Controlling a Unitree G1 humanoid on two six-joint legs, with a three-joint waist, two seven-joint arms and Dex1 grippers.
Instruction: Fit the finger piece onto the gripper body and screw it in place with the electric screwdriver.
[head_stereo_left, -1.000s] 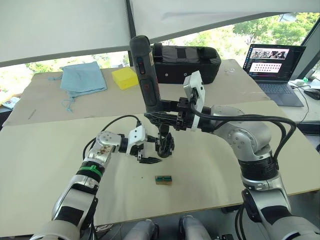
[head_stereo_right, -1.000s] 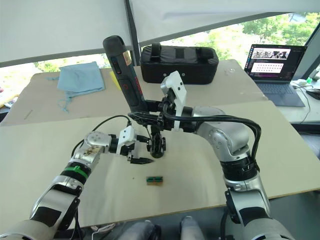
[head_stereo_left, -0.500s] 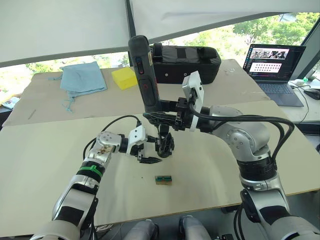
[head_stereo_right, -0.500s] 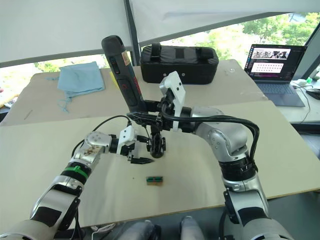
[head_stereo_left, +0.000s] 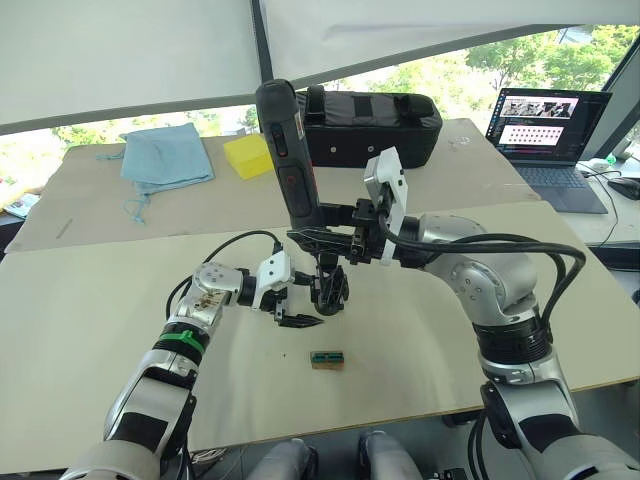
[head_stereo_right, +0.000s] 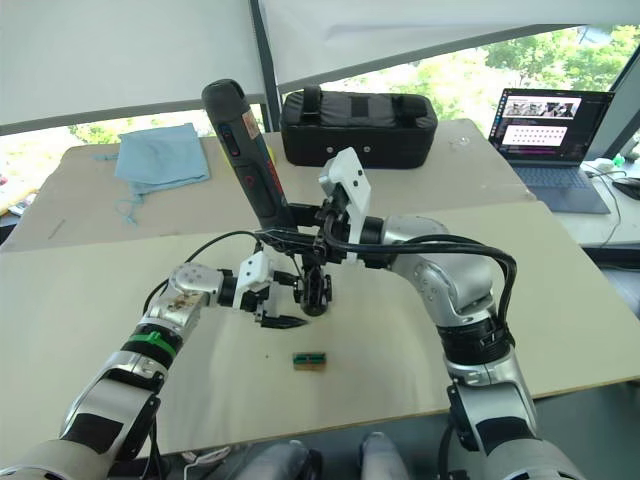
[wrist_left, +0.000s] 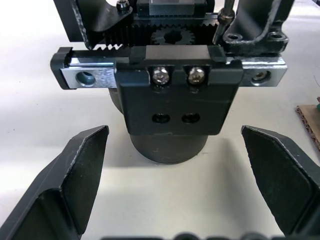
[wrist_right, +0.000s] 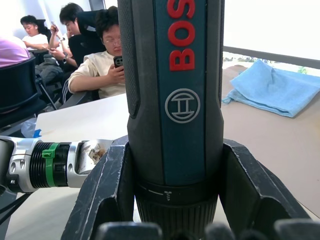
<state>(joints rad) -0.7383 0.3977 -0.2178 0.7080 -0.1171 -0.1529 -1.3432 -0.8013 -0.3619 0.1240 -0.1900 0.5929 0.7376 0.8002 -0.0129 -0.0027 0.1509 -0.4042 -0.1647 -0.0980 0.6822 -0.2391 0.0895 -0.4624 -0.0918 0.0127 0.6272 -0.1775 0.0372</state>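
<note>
Screwdriver (head_stereo_left: 291, 160) first, the biggest task piece: it stands nearly upright above the middle of the table (head_stereo_left: 90, 300), top leaning a little toward the robot's left, with the right end effector (wrist_right: 172, 195) clamped round its lower barrel. Its lower end points down at the gripper body (head_stereo_left: 329, 288), a black block standing on the table just under it. The left wrist view shows that block close up, with a toothed rack, a small gear and two silver screw heads in a black plate (wrist_left: 176, 95).

Behind them, at the far side, sit a large black case (head_stereo_left: 375, 125), an open laptop (head_stereo_left: 550, 130) to the right, a blue cloth (head_stereo_left: 165, 155) to the left and a yellow block (head_stereo_left: 250, 155) beside the case.

Left end effector (head_stereo_left: 290, 312) rests low beside the gripper body, its fingers (wrist_left: 75, 175) spread apart with nothing between them.

Nearest the robot lies a small green-and-brown block (head_stereo_left: 327, 359), alone on the table.
</note>
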